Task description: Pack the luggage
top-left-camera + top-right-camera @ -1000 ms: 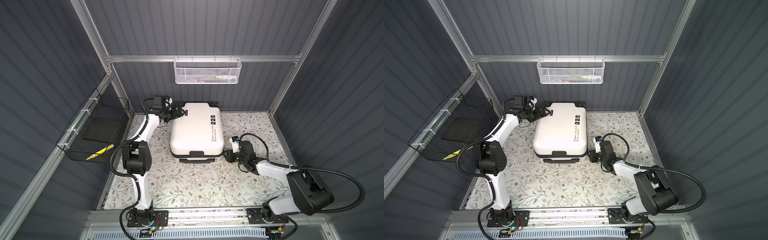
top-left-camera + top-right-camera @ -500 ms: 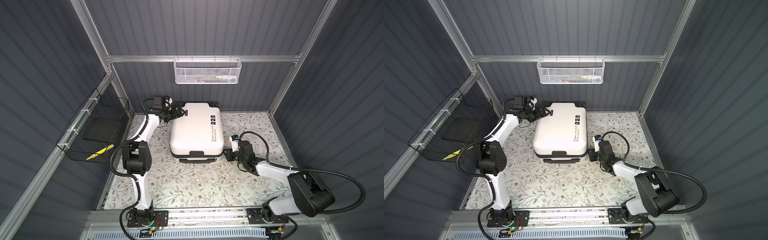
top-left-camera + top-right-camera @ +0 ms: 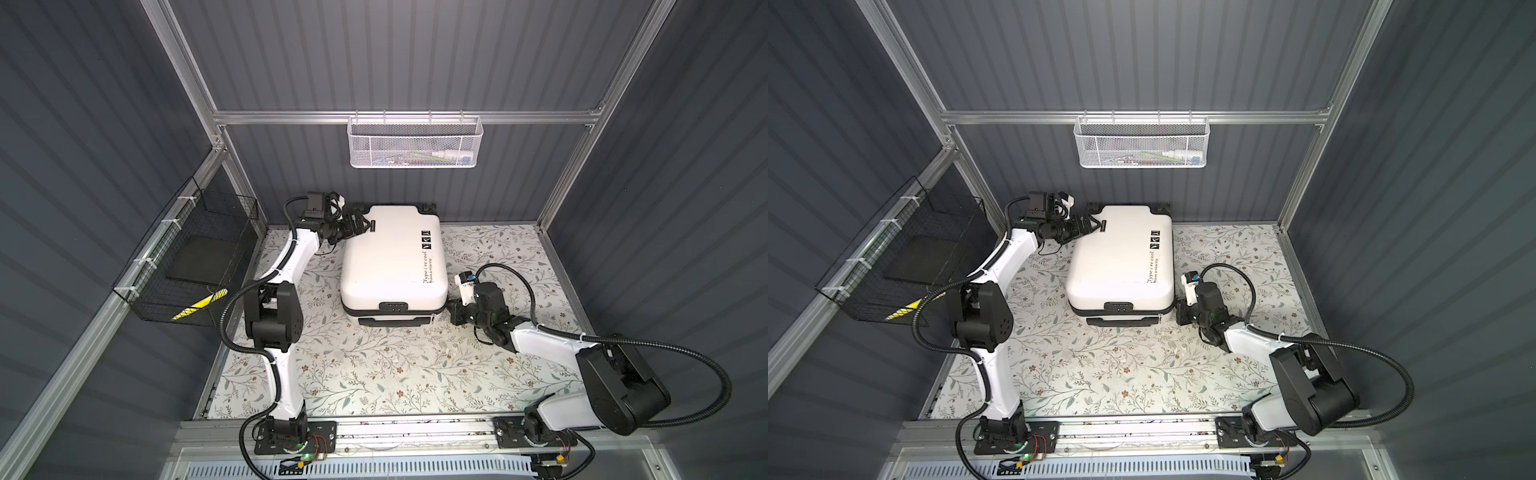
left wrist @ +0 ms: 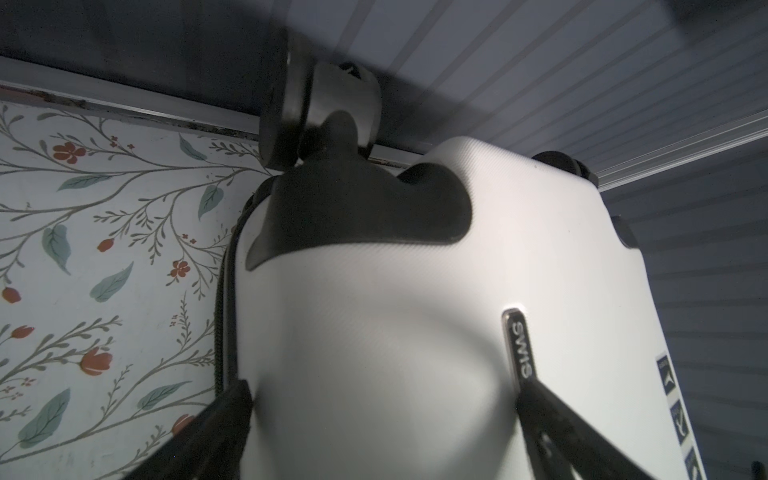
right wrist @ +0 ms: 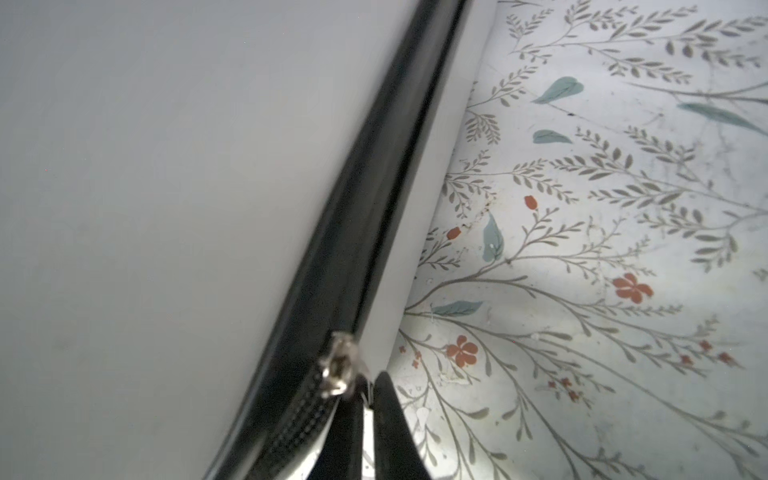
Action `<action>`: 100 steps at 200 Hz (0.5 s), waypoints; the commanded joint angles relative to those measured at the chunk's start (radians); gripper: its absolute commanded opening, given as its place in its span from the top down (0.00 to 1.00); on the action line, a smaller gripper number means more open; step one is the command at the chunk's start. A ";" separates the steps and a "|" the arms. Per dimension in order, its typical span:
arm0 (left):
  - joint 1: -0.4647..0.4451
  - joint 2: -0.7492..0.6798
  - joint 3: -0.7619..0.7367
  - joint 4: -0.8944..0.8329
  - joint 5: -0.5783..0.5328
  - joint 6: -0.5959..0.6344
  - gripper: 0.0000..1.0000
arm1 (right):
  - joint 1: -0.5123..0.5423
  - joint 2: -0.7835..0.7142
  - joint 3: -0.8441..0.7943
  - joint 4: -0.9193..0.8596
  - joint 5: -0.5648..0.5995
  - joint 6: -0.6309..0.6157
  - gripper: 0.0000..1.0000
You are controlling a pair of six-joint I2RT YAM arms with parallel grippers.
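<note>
Floral desk: a white hard-shell suitcase is seemingly steadied by wide-open left fingers. Its silver zipper pull is pinched by right fingers.

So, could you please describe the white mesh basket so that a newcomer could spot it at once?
Find the dark ribbed back wall and the aluminium rail running across it. The white mesh basket hangs from that rail, above the luggage. Unlike the black wire basket on the left side rail, it is white, fine-meshed, long and shallow.
</note>
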 commanded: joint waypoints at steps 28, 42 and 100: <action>-0.032 -0.049 -0.015 -0.104 0.020 0.036 0.00 | -0.005 -0.032 0.017 -0.025 0.014 -0.010 1.00; -0.031 -0.084 -0.019 -0.135 0.001 0.045 0.00 | -0.005 -0.041 0.018 -0.034 0.014 -0.013 1.00; -0.166 -0.356 -0.229 -0.298 -0.173 0.045 0.00 | -0.005 -0.057 0.026 -0.077 0.026 -0.023 1.00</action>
